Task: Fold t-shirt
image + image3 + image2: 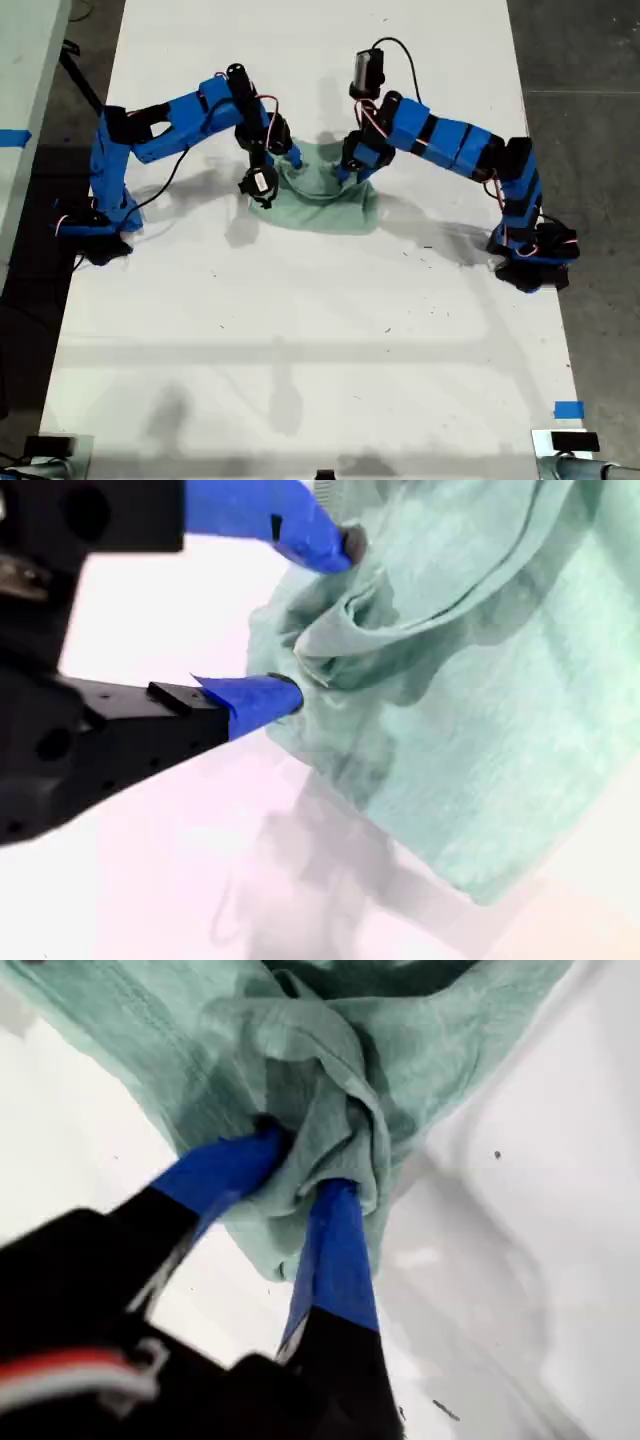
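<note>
The small, plain, pale mint-green soft fabric t-shirt (325, 205) lies crumpled on the white desk (300, 350). It sits about midway between the desk's two long edges, nearer the edge at the exterior view's top. Two blue arms reach in to it, one from the long edge at the exterior view's left and one from the edge at the exterior view's right. Their tips meet the shirt's far side close together.

In the first wrist view my first gripper (303, 1168) has its blue fingers (335, 1250) clenched on a thick, twisted wad of the t-shirt (450, 1050); the cloth bulges out between and over them.

In the second wrist view my second gripper (315, 620) has its blue-tipped fingers (255, 700) set either side of a raised fold at the t-shirt's (480, 730) edge. Both tips touch cloth, but they stand well apart, and I cannot tell whether they grip the fold or only bracket it.

A small piece of blue tape (568, 409) sits near the desk corner at the exterior view's lower right.
</note>
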